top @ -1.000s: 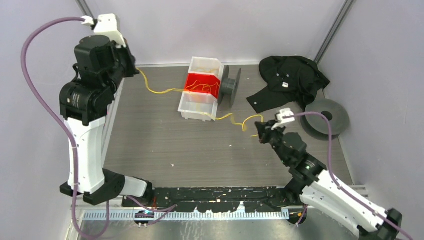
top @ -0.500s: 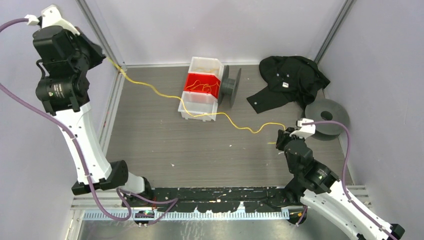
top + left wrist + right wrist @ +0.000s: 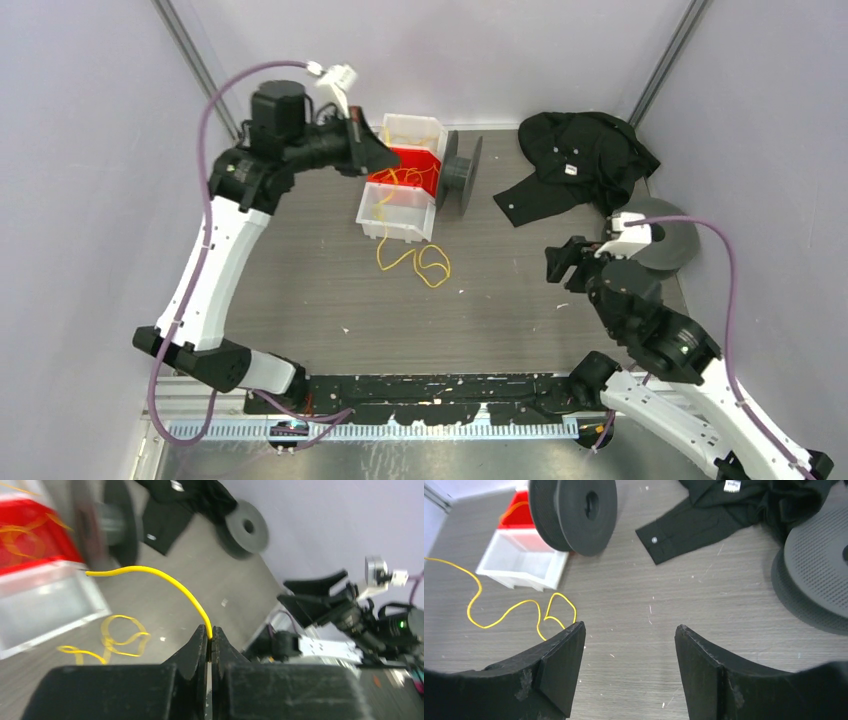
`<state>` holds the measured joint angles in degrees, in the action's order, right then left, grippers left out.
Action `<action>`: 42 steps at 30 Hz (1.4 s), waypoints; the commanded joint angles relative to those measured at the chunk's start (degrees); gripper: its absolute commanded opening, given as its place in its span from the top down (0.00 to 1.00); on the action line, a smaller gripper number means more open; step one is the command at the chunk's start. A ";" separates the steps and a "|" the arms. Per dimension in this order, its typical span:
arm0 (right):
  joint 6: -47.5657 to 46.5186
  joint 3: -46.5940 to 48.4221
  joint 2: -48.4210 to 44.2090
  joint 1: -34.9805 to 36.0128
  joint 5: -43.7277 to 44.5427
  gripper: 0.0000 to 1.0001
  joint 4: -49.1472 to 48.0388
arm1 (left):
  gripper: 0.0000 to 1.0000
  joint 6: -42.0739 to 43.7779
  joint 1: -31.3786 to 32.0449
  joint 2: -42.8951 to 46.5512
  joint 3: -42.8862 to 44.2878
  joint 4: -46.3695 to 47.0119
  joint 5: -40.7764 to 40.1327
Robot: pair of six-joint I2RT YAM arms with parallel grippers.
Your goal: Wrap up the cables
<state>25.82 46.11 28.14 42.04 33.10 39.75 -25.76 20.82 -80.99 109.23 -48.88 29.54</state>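
Note:
A thin yellow cable (image 3: 415,262) lies in loose loops on the table in front of the white bin (image 3: 400,228) and runs up over the bin's edge. My left gripper (image 3: 385,155) hovers over the bin, shut on the cable (image 3: 165,577), which arcs out from its tips (image 3: 210,631). More yellow cable lies tangled in the bin's red compartment (image 3: 405,170). My right gripper (image 3: 562,262) stands open at the table's right, nothing between its fingers (image 3: 629,627). The cable loops (image 3: 509,611) lie left of it, apart from its fingers.
A dark grey spool (image 3: 462,170) stands on edge against the bin's right side. A second spool (image 3: 655,238) lies flat at the far right. A black shirt (image 3: 580,155) is crumpled in the back right corner. Walls close in on three sides.
My right gripper opened, let go of the cable end and drew back to the right. My left arm swung from the far left corner over to the bin; the cable fell slack into loops.

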 commanded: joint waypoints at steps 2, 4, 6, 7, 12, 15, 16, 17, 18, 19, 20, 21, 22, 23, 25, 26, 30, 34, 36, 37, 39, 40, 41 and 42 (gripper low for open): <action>-4.49 6.35 -0.79 0.04 -0.35 0.28 -2.23 | 0.99 -5.44 11.02 1.30 -5.27 14.31 7.18; -4.36 7.45 2.01 -0.02 -4.23 0.28 -6.95 | 1.00 -4.95 12.03 -0.12 -5.90 15.62 8.89; -2.69 9.29 6.01 0.03 -8.36 0.30 -10.63 | 1.00 -3.65 12.12 -1.09 -7.41 18.67 13.88; -1.41 10.41 7.98 0.02 -10.28 0.30 -11.82 | 1.00 -2.74 12.14 -1.44 -8.12 19.58 16.16; -1.31 13.63 16.30 0.04 -26.46 0.36 -17.51 | 1.00 -0.03 12.14 -3.44 -9.90 23.29 24.06; -2.47 9.30 17.27 0.00 -36.23 0.36 -28.61 | 0.99 -2.48 12.12 -4.60 -10.37 25.77 24.75; -2.36 7.38 17.25 0.08 -38.20 0.35 -33.03 | 0.99 -3.64 12.09 -5.03 -10.28 26.71 25.17; -1.92 5.96 17.48 0.10 -39.27 0.35 -36.30 | 0.99 -4.88 12.13 -5.46 -10.27 28.07 25.73; -1.73 5.25 17.93 0.10 -39.98 0.35 -38.66 | 0.99 -5.93 12.14 -5.75 -10.10 28.73 25.60; -1.80 5.30 18.63 0.12 -40.37 0.35 -39.43 | 0.99 -6.50 12.14 -5.98 -9.75 28.74 24.86; -1.91 5.82 19.46 0.10 -40.70 0.35 -39.55 | 1.00 -6.96 12.12 -6.22 -9.35 28.51 24.07; -2.20 6.52 20.24 0.12 -41.40 0.35 -39.56 | 0.99 -7.58 12.14 -6.47 -8.96 28.42 23.49; -2.33 7.06 21.05 0.13 -41.93 0.35 -39.57 | 1.00 -8.32 12.14 -6.74 -8.52 28.23 22.42; -2.35 7.44 21.48 0.09 -42.38 0.34 -40.36 | 1.00 -8.96 12.10 -6.92 -8.20 27.81 21.07; -2.41 7.38 21.80 0.17 -43.03 0.34 -42.78 | 0.99 -9.85 12.14 -7.32 -7.84 26.47 18.10; -2.67 7.34 22.15 0.23 -43.21 0.33 -43.42 | 0.99 -10.43 12.13 -7.52 -7.81 26.32 16.98; -4.75 7.82 24.24 0.66 -42.09 0.32 -45.19 | 0.99 -13.03 12.09 -8.12 -7.98 26.63 15.12; -6.04 6.33 26.14 1.34 -38.98 0.38 -49.75 | 0.99 -14.30 12.14 -8.45 -7.90 26.87 14.63; -6.43 5.18 26.88 1.43 -37.68 0.42 -53.52 | 0.99 -14.84 12.14 -8.53 -7.94 26.80 14.53; -6.48 4.81 27.29 1.46 -37.10 0.45 -54.72 | 1.00 -15.04 12.14 -8.52 -7.99 26.82 14.48; -6.56 4.30 28.14 1.47 -36.02 0.52 -56.86 | 0.99 -15.32 12.10 -8.49 -8.06 26.46 14.10; -6.59 4.14 28.48 1.52 -35.60 0.56 -57.49 | 0.99 -15.32 12.12 -8.46 -8.07 26.39 13.99; -6.58 3.90 28.75 1.53 -35.02 0.61 -58.25 | 1.00 -15.29 12.14 -8.36 -8.22 26.33 13.72; -6.59 3.76 28.72 1.47 -34.24 0.71 -58.66 | 0.99 -15.24 12.14 -8.26 -8.32 26.00 13.18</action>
<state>20.27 50.48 56.62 43.18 -4.75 -10.74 -40.16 33.15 -90.00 99.22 -24.67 43.77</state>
